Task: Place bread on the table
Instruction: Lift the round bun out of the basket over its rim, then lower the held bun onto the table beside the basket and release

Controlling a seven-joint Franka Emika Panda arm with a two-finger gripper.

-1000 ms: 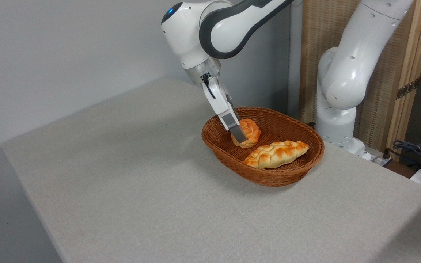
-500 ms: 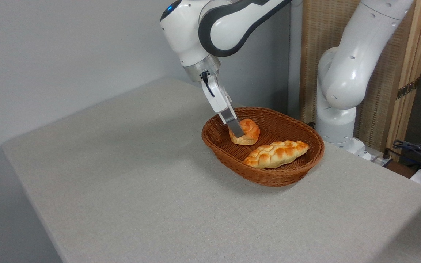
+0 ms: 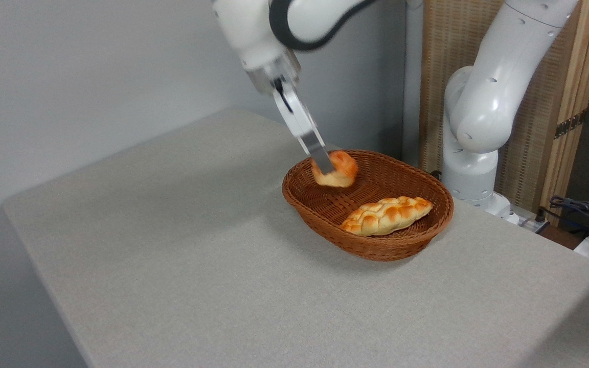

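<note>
Big picture first: the wide bench (image 3: 182, 266) in light grey-beige textured fabric fills most of the view, rounded at the corners, with a long stretch of bare cloth running left and forward of the action. Above it, the white robot arm with dark joint bands (image 3: 483, 102) reaches in from the upper right. Next down in size, the brown oval wicker basket (image 3: 376, 240) sits toward the back right of the bench, and inside it, lying lengthwise toward the right rim, is the long braided golden loaf (image 3: 386, 214), untouched.

Now the key piece: the small round knotted bun (image 3: 336, 168), orange-golden crust and paler base, hangs in the air above the basket's left end, about level with the rim, a little blurred. The claw (image 3: 327, 166) is pinching it, the near silver finger (image 3: 317, 148) pressed against its left face, the other finger hidden behind the bun. The bun sits at the very tips, down and right of the wrist.

What matters for the carry, I'd judge: the basket's left rim lies just left of the bun, so it needs to clear that edge heading left, where the bench is open. Grip right at the fingertips, so a slip is the risk.
</note>
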